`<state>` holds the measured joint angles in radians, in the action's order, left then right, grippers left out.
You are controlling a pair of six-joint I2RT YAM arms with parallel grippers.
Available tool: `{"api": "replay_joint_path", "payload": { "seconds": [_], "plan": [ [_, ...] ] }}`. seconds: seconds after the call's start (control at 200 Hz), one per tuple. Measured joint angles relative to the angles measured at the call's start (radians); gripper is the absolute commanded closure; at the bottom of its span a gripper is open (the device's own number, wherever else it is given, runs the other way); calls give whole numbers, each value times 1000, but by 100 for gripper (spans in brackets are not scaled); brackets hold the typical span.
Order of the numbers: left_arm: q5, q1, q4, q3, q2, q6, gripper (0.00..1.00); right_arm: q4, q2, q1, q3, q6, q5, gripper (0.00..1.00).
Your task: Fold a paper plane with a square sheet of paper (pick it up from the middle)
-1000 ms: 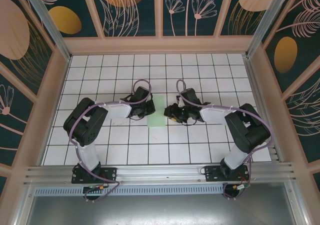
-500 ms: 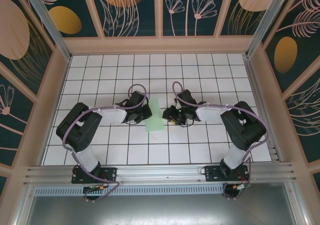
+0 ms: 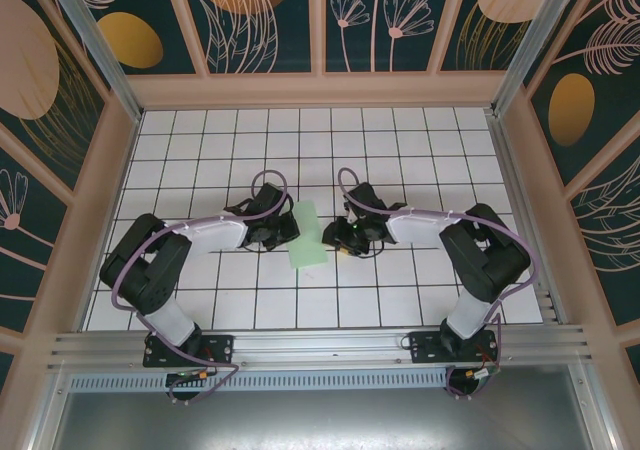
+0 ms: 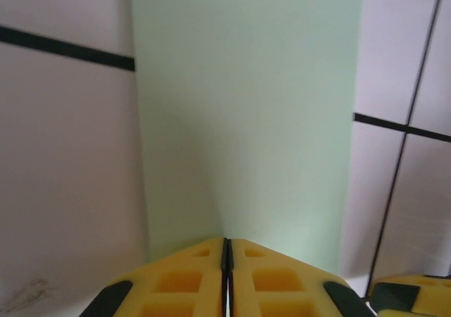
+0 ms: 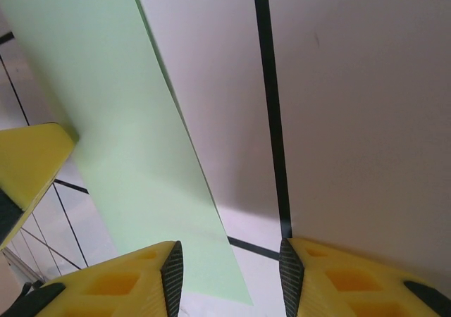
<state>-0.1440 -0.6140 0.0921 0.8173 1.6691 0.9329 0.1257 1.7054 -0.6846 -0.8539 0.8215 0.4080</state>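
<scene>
The pale mint-green sheet of paper [image 3: 307, 234] sits mid-table, showing from above as a slightly tilted rectangle about one tile wide. My left gripper [image 3: 284, 232] is at its left edge. In the left wrist view the yellow jaws [image 4: 227, 250] are pressed together over the sheet [image 4: 246, 113], about midway along its length. My right gripper [image 3: 336, 232] is at the paper's right edge. Its fingers [image 5: 229, 275] stand apart, and a corner of the sheet [image 5: 120, 127] reaches down between them without touching the pads.
White tiled table [image 3: 400, 140] with black grid lines, walled by peach-coloured rails [image 3: 320, 90] at the back and sides. The left gripper's yellow finger [image 5: 28, 162] shows at the left of the right wrist view. A metal bar [image 3: 320, 345] runs along the near edge.
The left arm's elbow has swung out to the left. The paper has turned slightly and shifted a little toward the near edge. The right gripper has stayed at the paper's edge.
</scene>
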Motion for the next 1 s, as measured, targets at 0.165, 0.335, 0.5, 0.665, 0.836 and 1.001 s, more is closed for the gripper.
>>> {"api": "replay_joint_path", "payload": {
  "seconds": [0.165, 0.335, 0.5, 0.665, 0.836, 1.001],
  "plan": [
    [28, 0, 33, 3, 15, -9, 97, 18, 0, -22, -1, 16, 0, 56],
    [38, 0, 35, 8, 24, -11, 100, 21, 0, -44, -1, 50, 0, 56],
    [40, -1, 32, 5, 24, -11, 100, 23, 0, -61, -8, 57, 2, 57],
    [40, -1, 32, 5, 24, -10, 99, 24, 22, -73, -30, 57, 5, 57],
    [40, -1, 27, 3, 24, -8, 99, 34, 39, -79, -46, 56, 5, 57],
    [40, 0, 19, -4, 20, -7, 100, 35, 48, -83, -56, 56, 10, 57]
  ]
}}
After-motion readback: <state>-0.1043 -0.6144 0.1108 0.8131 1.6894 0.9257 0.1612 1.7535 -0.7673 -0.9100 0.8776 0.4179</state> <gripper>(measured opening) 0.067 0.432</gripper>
